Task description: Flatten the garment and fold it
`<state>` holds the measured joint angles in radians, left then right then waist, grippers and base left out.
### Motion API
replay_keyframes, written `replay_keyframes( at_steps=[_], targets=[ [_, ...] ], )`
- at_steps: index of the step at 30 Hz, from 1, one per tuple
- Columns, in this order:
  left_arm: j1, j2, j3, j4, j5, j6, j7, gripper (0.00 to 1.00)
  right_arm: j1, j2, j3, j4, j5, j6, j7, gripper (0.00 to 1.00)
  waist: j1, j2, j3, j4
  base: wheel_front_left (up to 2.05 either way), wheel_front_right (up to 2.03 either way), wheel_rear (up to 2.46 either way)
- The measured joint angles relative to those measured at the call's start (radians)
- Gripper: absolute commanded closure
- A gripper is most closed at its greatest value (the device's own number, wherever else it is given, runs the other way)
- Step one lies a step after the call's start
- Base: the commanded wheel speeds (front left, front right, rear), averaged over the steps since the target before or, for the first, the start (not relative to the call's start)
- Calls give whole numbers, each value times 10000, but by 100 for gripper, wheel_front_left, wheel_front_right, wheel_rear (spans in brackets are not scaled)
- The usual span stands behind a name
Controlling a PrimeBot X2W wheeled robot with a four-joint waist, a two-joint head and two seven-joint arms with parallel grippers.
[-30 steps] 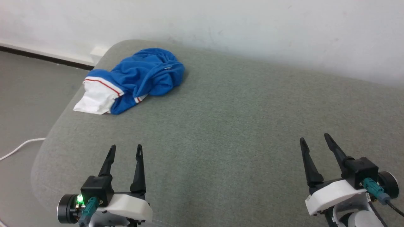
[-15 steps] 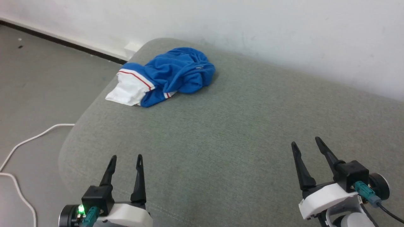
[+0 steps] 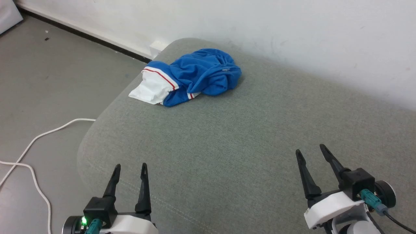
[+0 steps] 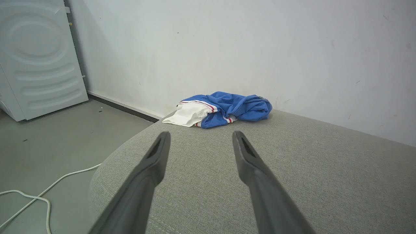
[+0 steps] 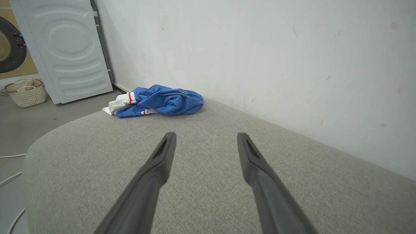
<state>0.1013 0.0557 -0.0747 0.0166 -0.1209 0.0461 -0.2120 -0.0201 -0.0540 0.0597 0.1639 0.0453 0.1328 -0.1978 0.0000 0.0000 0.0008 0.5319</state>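
While the head view looks down, the garment (image 3: 195,73) lies bunched at the grey cushion's (image 3: 227,146) far left corner, long axis left-right, white sleeve leftward. The left gripper (image 3: 130,165) and right gripper (image 3: 309,148) hover nearby, fingers pointing forward, jaws apart and empty. The left wrist view adds a white appliance (image 4: 39,58); the right wrist view adds 1 basket (image 5: 27,94).
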Motion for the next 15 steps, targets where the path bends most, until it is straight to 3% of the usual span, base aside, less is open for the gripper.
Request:
replay_keyframes(
  at_steps=[15],
  targets=[
    [3,0,-268,13,-209,167,-286,0,-22,2,0,56,-31,0,-178,0,0,0,160,462,0,0,0]
  ],
)
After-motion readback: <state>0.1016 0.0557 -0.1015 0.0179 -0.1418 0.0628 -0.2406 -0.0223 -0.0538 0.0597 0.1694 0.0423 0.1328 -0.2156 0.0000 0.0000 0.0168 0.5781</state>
